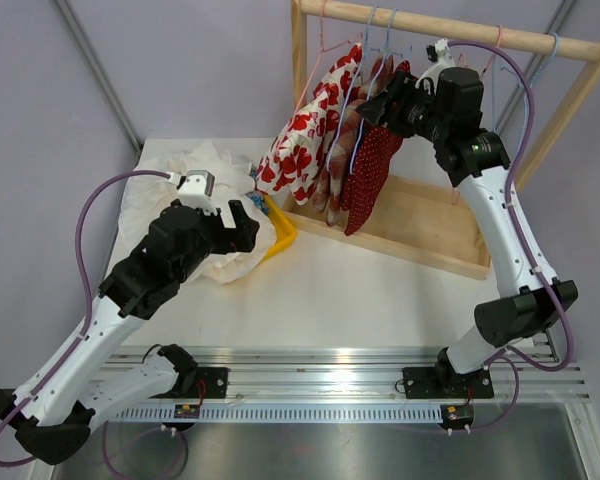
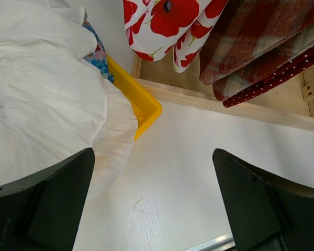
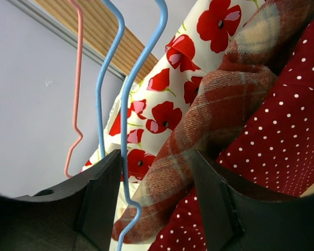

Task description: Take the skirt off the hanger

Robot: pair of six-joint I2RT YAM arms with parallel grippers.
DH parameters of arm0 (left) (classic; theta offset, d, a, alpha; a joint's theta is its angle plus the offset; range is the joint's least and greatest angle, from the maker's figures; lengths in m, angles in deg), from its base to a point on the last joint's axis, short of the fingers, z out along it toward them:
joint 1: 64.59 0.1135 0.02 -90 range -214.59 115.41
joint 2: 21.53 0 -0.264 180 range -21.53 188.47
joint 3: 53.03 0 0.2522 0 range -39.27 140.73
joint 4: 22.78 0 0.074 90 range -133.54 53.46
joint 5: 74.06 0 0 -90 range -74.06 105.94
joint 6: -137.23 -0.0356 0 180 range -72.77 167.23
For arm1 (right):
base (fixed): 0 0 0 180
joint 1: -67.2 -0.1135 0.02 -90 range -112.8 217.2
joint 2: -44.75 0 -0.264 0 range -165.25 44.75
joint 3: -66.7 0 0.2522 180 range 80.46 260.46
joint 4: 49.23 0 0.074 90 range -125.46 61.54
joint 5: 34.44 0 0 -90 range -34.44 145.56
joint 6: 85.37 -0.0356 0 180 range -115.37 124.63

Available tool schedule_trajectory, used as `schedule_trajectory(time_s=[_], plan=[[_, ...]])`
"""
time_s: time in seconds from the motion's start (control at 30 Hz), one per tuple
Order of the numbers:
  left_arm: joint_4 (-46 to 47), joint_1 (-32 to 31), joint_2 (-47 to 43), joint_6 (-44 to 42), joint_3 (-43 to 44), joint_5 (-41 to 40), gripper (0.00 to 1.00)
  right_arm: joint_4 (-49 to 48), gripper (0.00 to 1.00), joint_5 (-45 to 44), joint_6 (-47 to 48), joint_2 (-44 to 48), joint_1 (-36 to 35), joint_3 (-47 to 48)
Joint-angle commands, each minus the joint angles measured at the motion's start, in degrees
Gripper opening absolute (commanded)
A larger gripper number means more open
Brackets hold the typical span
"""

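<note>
- Closest to the right wrist camera is the right tool (image 3: 156,170). Its two dark fingers (image 3: 97,198) stand partly apart, one on each side of a fold of the plaid skirt (image 3: 199,120) and the wire of a blue hanger (image 3: 123,136).
- Cloth lies against the far finger. A gap shows beside the near one, so the tool looks not yet clamped.
- That plaid skirt hangs from the wooden rail (image 1: 460,35), between a poppy-print skirt (image 3: 162,115) and a red dotted skirt (image 3: 282,120). A pink hanger (image 3: 77,78) hangs bare just beside them.
- The left tool (image 2: 153,157) hovers well above the white tabletop (image 2: 172,172), its jaws spread wide and holding nothing. A heap of white cloth (image 2: 42,104) and a yellow piece (image 2: 138,102) lie just beside it.
- Step in hand, by the look of it: taking hold of the blue hanger's wire, before any pulling.
- Next move calls for the fingers to close on the blue wire. After that comes a pull down and away from the rail, so the waistband slips off the hanger.
- Catching cloth as well would likely drag the neighbouring skirts along.
</note>
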State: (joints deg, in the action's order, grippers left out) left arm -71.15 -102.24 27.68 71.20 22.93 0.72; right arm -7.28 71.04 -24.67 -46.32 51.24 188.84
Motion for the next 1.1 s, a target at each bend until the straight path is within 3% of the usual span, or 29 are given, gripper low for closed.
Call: schedule_trajectory(time_s=[0.0, 0.13, 0.27, 0.33, 0.47, 0.5, 0.53, 0.7, 0.83, 1.07], plan=[[2.53, -0.41, -0.78, 0.47, -0.49, 0.55, 0.99, -2.96, 0.62, -2.21, 0.47, -0.95, -0.82, 2.71], [2.79, -0.58, -0.78, 0.29, -0.67, 0.72, 0.99, -3.13, 0.55, -2.74, 0.38, -2.45, -1.17, 3.42], [3.14, -0.93, -0.78, 0.20, -1.55, 0.98, 0.99, -3.66, 0.38, -3.09, -0.14, -3.15, -1.52, 3.42], [3.23, -1.11, -0.78, 0.12, -1.81, 0.99, 0.99, -4.01, 0.36, -3.09, -0.58, -3.33, -1.87, 3.42], [3.93, -1.72, -0.70, 0.20, -1.99, 1.07, 0.99, -4.19, 0.18, -3.27, -1.11, -3.50, -2.23, 3.94], [4.02, -1.81, -0.70, 0.29, -1.99, 1.07, 0.99, -4.10, 0.06, -3.27, -1.11, -3.59, -2.31, 4.21], [4.02, -1.90, -0.52, 0.29, -1.90, 1.07, 0.99, -3.49, 0.00, -3.27, -1.11, -3.59, -2.23, 4.82], [3.76, -3.66, 1.50, -1.11, 0.81, 1.95, 0.99, 0.46, 0.00, -5.55, 0.55, -0.62, -2.23, 6.75], [1.57, -7.43, 7.03, -3.40, 8.36, 0.20, 0.99, 5.73, 0.00, -9.41, 3.45, 4.66, -2.23, 8.25], [3.32, -16.12, 20.12, -6.56, 28.91, 0.10, 0.99, 11.01, 0.00, -13.73, 5.48, 12.84, -2.14, 7.81]])
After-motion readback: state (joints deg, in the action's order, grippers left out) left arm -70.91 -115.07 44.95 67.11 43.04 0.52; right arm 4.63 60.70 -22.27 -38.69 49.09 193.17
